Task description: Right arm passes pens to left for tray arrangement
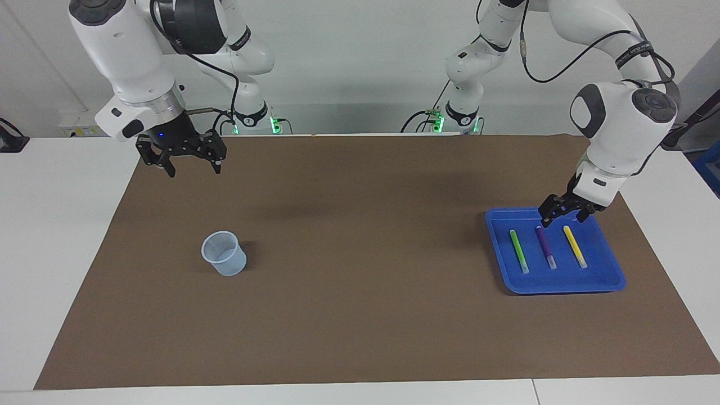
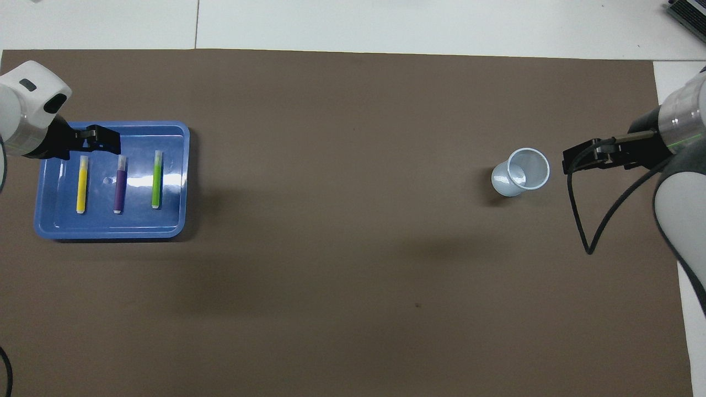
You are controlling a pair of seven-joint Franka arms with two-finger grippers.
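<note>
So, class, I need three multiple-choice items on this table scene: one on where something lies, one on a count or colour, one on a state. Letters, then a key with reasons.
1. Where do the pens lie?
A. In the cup
B. In the blue tray
C. On the brown mat

2. How many pens are there?
A. Two
B. Three
C. Five

3. What state is the right claw in?
A. Open, holding nothing
B. Shut on a pen
C. Gripping the cup

Key:
1 B: the green pen, purple pen and yellow pen lie side by side in the blue tray.
2 B: one of each colour shows.
3 A: the right claw hangs above the mat, fingertips apart, away from the cup.
</note>
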